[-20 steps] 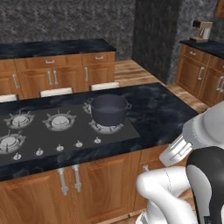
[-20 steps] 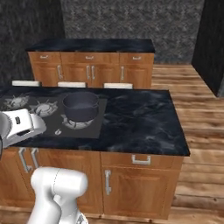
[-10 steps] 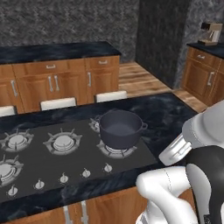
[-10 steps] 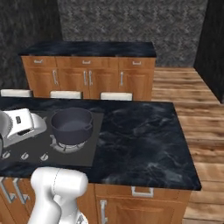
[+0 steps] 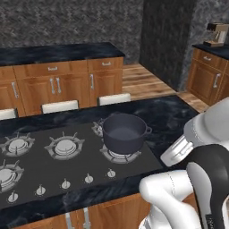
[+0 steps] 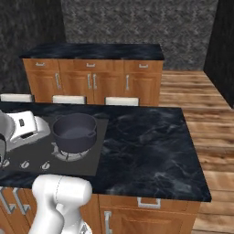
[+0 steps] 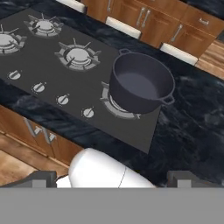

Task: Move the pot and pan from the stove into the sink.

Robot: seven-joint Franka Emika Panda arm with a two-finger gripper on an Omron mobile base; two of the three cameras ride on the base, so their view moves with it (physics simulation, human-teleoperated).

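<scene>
The pot [image 5: 124, 133] sits upright on the stove's [image 5: 85, 163] near right burner [image 7: 114, 105], ready for pickup, while the empty claw [image 7: 113, 183], jaws wide open, hangs back at the counter's [image 6: 151, 151] front edge.

Pot [image 5: 123, 134] dark blue-grey all over, inside a shade lighter, no pattern. Stove [image 5: 49, 167] flat black glass; burners [image 5: 65, 146] silver-grey rings with paler centres; knobs [image 5: 89, 179] small, grey-white. Island counter [image 6: 151, 151] black marble, pale grey veining. Cabinets [image 6: 93, 82] warm orange-brown wood grain with silver handles. Far counter [image 5: 58, 51] same dark marble. Back wall [image 6: 137, 23] mottled dark grey stone. Floor [image 6: 196, 91] light brown wood planks. Stool tops [image 5: 59, 106] off-white.
</scene>
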